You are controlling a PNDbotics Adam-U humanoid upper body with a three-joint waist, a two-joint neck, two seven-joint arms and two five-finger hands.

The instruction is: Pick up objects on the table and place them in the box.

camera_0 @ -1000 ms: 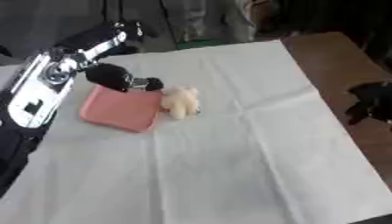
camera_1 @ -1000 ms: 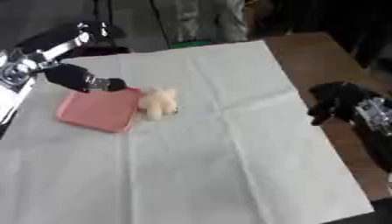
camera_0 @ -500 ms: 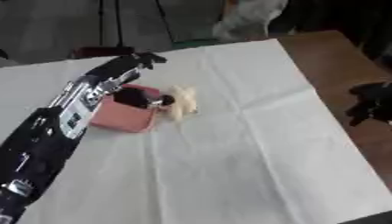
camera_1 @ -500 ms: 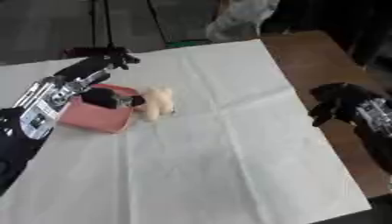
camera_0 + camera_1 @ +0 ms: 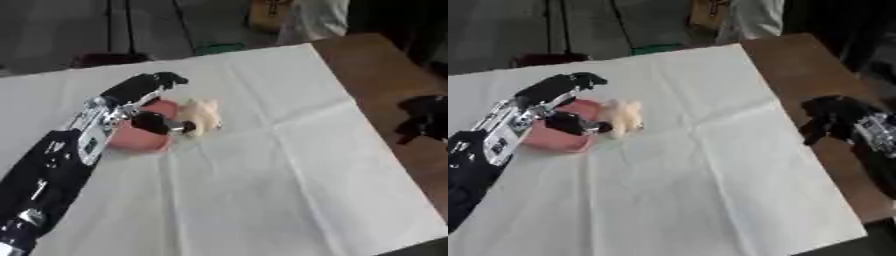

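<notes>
The left robot hand (image 5: 144,102) hovers over the shallow pink box (image 5: 140,135), fingers spread apart, thumb beside the cream plush toy (image 5: 202,115), apparently positioned to grasp it. The toy lies on the white-clothed counter (image 5: 280,170), touching the box's edge. The right robot hand (image 5: 833,120) idles beside the counter, fingers curled, holding nothing.

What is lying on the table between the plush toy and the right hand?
Nothing but bare white cloth, then bare brown tabletop. The right eye view shows this stretch from the toy to the right hand best.
</notes>
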